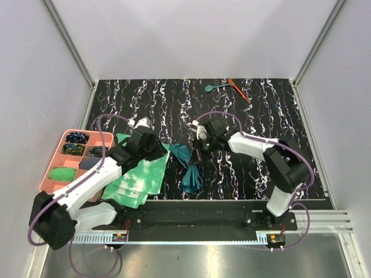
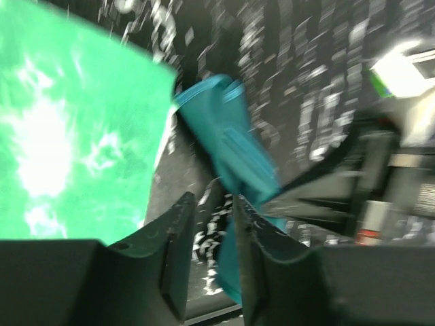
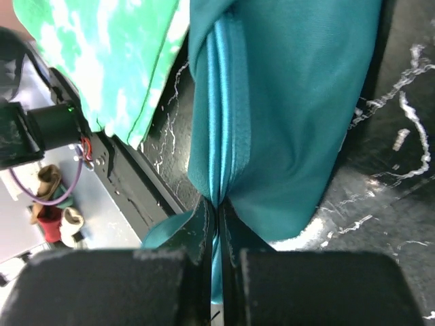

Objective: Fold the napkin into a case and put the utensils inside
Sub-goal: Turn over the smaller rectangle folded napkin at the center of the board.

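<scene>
Top external view showing napkin point(image 1: 190, 175) bunched as long strip, lying near-to-far just beside green cloth point(image 1: 145, 174). Pinching its middle with right pincer point(image 3: 217, 212); holding left pincer point(image 2: 212, 210) narrowly spread, empty, at cloth's edge, napkin straight ahead.

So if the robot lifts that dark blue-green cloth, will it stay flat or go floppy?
Probably floppy: the napkin bunches into soft folds where the right gripper pinches it. It would likely droop rather than keep its shape, since it lies crumpled on the table. It looks thin, so probably light too.
</scene>
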Available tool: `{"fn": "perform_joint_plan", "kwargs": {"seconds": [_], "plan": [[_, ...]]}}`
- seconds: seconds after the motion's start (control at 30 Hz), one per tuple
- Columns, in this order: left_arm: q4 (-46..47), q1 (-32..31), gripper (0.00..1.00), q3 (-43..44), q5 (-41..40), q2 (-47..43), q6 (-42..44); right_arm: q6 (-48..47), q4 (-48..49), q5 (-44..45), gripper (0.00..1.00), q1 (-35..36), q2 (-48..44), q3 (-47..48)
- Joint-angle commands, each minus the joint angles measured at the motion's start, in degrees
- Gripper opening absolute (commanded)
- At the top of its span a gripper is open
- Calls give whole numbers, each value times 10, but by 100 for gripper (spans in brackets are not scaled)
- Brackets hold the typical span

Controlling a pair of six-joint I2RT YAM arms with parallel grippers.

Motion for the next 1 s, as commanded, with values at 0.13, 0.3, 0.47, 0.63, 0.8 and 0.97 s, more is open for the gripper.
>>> {"fn": "perform_joint_plan", "kwargs": {"seconds": [0.13,0.3,0.47,0.63,0.8,0.97], "plan": [[75,-49,28,-13,1,106,-13,10,89,-73,0,-39,-34,-58],[96,-66,28,24,-3,204,-15,17,134,-99,0,-64,-38,-102],[109,-71,29,58,-3,262,-8,22,161,-122,0,-75,-43,-120],[150,-71,33,39,9,269,-25,29,176,-129,0,-76,-56,-128],[159,-71,45,-1,-23,190,-59,27,167,-124,0,-77,-74,-127],[131,-70,58,-1,-25,144,-128,17,160,-120,0,-77,-69,-124]]}}
